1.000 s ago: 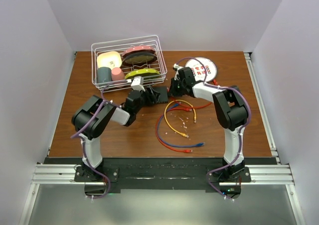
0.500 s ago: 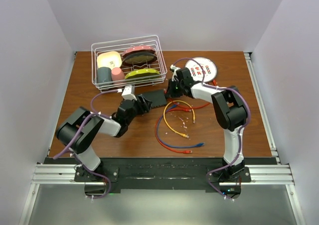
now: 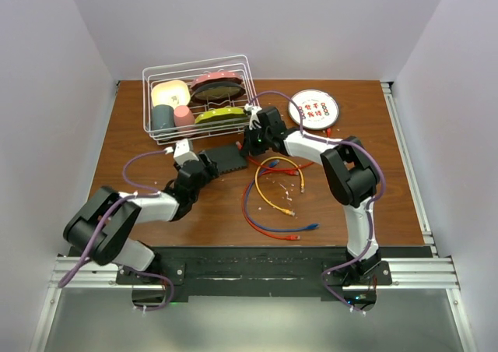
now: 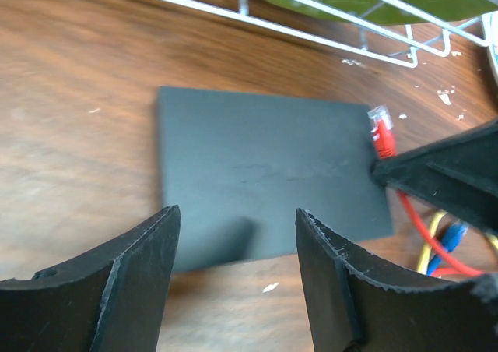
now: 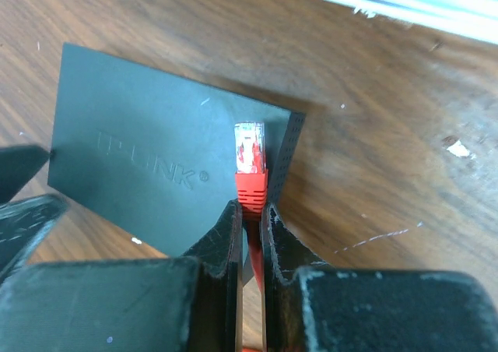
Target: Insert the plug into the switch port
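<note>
Tabletop (image 5: 373,134): right gripper (image 5: 250,208) low, pinching plug (image 5: 250,161) over switch (image 5: 148,165).

Switch (image 4: 264,173) matte black, faint embossed lettering. Plug (image 5: 250,153) clear, red boot. Bench (image 3: 218,205) brown woodgrain. Yellow cable (image 3: 268,198); blue cable (image 3: 310,227). Disc (image 3: 313,108) white, red marks.

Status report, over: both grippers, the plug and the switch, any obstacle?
Left gripper open, empty, at the switch. Right gripper shut on the red plug. Plug over the switch's top edge, not inserted. No obstacle seen; wire basket close behind.
</note>
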### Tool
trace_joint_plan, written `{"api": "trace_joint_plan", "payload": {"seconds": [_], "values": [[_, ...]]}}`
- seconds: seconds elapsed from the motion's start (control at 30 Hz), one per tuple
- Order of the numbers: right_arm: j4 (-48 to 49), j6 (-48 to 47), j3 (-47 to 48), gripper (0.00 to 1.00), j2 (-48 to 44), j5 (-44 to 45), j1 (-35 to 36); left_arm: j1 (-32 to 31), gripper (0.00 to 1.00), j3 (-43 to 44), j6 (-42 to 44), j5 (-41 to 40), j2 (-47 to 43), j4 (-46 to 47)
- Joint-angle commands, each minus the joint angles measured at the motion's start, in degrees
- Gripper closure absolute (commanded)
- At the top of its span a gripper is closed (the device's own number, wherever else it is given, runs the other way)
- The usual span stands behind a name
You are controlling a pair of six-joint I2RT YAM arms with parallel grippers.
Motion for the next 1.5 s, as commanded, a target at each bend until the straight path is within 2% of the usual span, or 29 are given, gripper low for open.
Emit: {"api": "trace_joint_plan", "payload": {"seconds": [0.0, 0.17, 0.37, 0.47, 0.5, 0.73, 0.83, 1.0, 1.17, 1.33, 1.47], "values": [[-0.34, -0.78, 2.07, 1.0, 1.15, -1.24, -0.23, -0.15, 0.34, -6.22, 2.76, -3.93, -6.75, 4.38], [-0.69, 0.53, 2.16, 1.0, 1.33, 2.18, -0.06, 0.11, 0.34, -3.78, 1.63, -7.27, -6.51, -2.37], [0.36, 4.84, -0.21, 1.0, -0.95, 8.68, -0.23, 0.46, 0.34, -2.54, 1.72, -3.06, 0.43, 2.17], [0.72, 5.63, 0.57, 1.0, 0.36, 6.85, -0.23, 0.64, 0.35, -2.62, 2.5, -0.34, 3.16, 6.29], [0.45, 5.64, 1.97, 1.0, 2.1, 3.89, -0.23, 0.64, 0.35, -2.54, 3.64, 0.98, 4.29, 7.54], [-1.03, 2.31, 5.76, 1.0, 6.59, -6.06, 0.99, 0.55, 0.34, -3.5, 5.5, 16.44, 5.98, 15.89], [-4.54, -0.41, 7.34, 1.0, 7.65, -8.87, 2.84, -0.07, 0.34, -6.4, 3.65, 16.73, 2.91, 17.22], [-6.49, -2.45, 5.77, 1.0, 8.01, -8.71, 7.93, -3.57, 0.35, -9.74, 2.42, 13.39, -6.39, 12.74], [-6.31, -2.62, 5.85, 1.0, 9.5, -11.17, 10.49, -7.97, 0.34, -10.79, 2.33, 10.4, -10.72, 7.56], [-7.54, -3.5, 4.8, 1.0, 6.61, -6.78, 10.84, -8.5, 0.34, -14.22, -0.92, 6.98, -17.21, 2.29], [-9.39, -4.73, 3.4, 1.0, 3.1, -3.27, 10.93, -8.42, 0.34, -16.25, 1.35, 5.04, -25.73, -5.62]]}}
